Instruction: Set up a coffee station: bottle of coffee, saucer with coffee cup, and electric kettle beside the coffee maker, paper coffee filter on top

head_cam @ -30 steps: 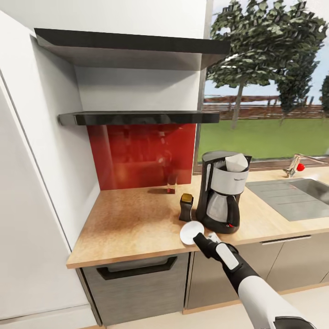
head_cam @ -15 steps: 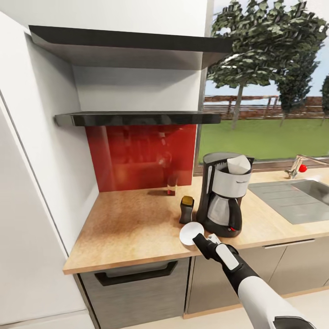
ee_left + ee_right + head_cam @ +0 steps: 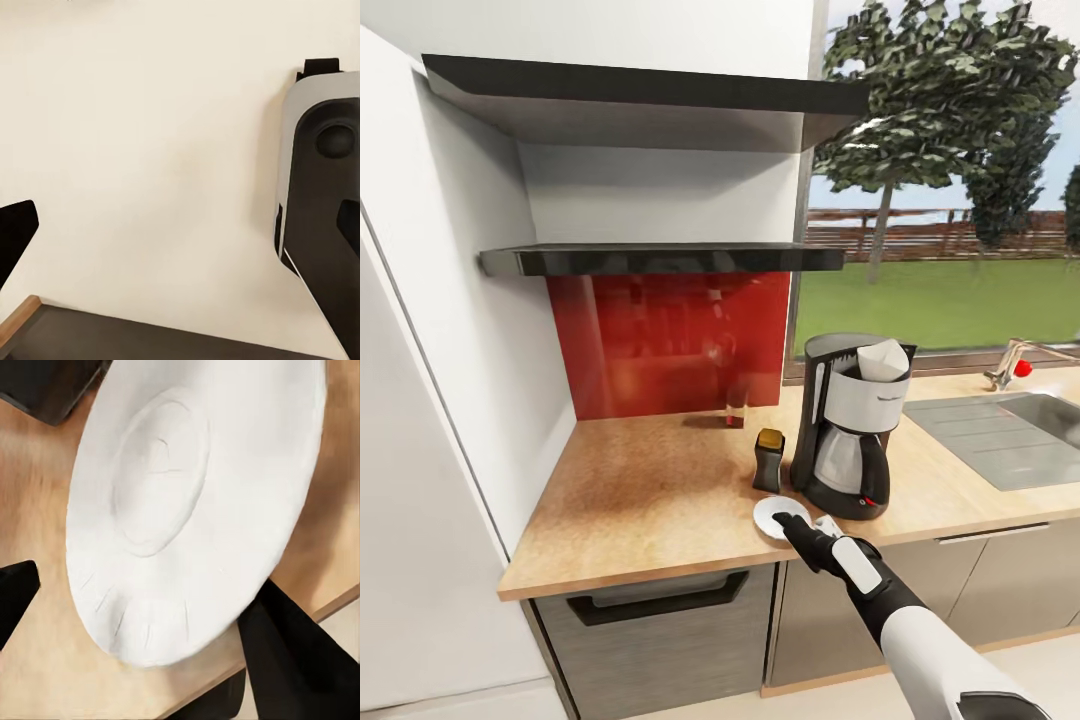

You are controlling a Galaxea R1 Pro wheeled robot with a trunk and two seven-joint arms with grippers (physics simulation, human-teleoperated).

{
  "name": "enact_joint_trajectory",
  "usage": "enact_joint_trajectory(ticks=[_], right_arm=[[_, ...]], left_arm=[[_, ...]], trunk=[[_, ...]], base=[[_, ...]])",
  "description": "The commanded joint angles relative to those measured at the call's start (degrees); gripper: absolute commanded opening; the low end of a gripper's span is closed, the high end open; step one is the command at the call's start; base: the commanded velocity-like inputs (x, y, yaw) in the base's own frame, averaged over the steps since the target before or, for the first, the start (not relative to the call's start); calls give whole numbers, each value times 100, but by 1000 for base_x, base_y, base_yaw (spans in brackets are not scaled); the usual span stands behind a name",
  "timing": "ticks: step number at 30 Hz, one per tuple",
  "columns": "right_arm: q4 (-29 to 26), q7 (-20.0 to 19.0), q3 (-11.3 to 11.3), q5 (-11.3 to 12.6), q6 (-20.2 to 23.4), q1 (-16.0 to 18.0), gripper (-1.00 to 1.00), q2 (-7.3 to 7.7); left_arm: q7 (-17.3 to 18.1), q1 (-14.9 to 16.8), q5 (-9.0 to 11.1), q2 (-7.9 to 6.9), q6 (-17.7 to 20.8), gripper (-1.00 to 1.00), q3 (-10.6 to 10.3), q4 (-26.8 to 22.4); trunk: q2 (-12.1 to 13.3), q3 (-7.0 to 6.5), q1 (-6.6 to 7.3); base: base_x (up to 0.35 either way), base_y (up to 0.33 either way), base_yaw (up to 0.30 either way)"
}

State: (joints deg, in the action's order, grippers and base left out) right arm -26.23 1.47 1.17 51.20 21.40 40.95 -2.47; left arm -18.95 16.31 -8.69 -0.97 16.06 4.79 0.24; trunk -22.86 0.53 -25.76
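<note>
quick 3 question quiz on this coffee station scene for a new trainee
1. True or false: the paper coffee filter already sits on top of the coffee maker.
2. What is the right gripper bringing down to the kitchen countertop?
A. a kettle
B. the saucer
C. a cup
3. Fill in: the bottle of coffee stands on the ____ beside the coffee maker.

Key: 1 true; 2 B; 3 countertop.

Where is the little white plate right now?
In the head view the saucer sits near the front edge of the kitchen countertop, just before the bottle of coffee and the coffee maker, at the right gripper.
</note>
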Motion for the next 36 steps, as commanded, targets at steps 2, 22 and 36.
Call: enact_joint_trajectory(ticks=[2, 22, 36], right_arm=[[-5, 19, 14, 14, 22, 1, 100, 0], [-5, 19, 8, 14, 22, 1, 100, 1], [-5, 19, 6, 5, 22, 1, 100, 1]], left_arm=[[-12, 3, -61, -1, 20, 100, 48, 2], [-12, 1, -55, 1, 252, 100, 61, -6], [-15, 1, -34, 2, 274, 100, 72, -13]], trunk=[[-6, 6, -3], [-6, 6, -3], [-6, 6, -3]], base=[[0, 0, 0], [-19, -73, 0], [-273, -153, 0]])
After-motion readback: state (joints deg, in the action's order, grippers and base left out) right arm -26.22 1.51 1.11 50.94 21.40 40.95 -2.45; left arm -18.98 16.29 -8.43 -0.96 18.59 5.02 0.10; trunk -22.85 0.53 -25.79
